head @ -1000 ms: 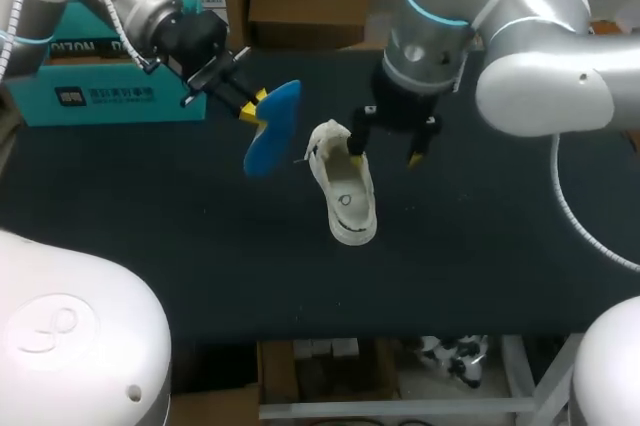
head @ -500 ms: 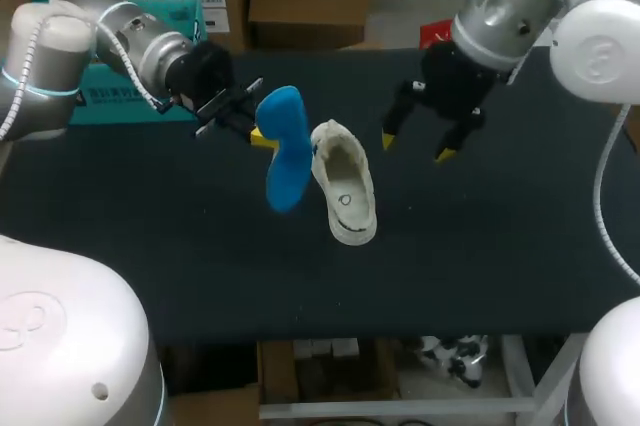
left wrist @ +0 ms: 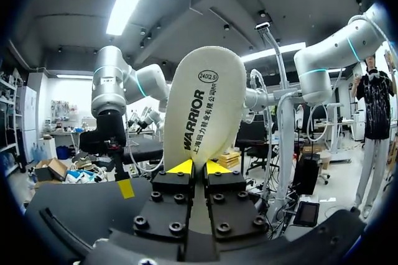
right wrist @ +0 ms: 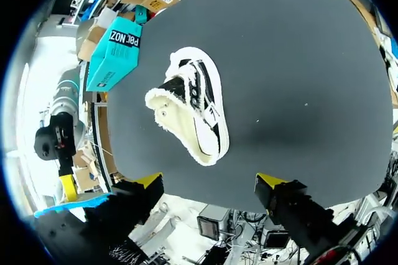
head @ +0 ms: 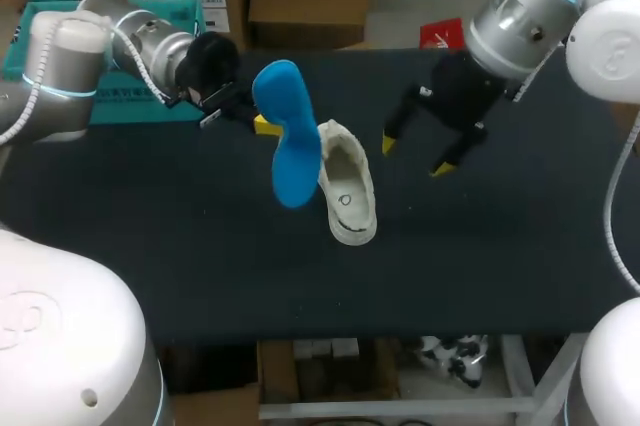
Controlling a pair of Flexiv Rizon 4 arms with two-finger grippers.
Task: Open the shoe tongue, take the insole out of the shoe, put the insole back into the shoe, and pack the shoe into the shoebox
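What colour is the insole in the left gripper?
The insole is bright blue on one face, best in the head view; its other face is cream.

Left fingers [left wrist: 181, 167] clamped on insole [left wrist: 205, 109], held high; right fingers [right wrist: 269, 181] spread wide, aloft.

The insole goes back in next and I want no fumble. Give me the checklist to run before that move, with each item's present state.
1. Grip on the insole: ok. The left hand is shut on the middle, both yellow tips pinching it.
2. Shoe ready: ok. It sits on the table with its mouth up and open.
3. Insole lined up: not ok. It hangs in the air beside the shoe's mouth, not over it.
4. Right hand out of the way: ok. It is open, empty and off to the shoe's side.
5. Shoebox open for packing: cannot tell.
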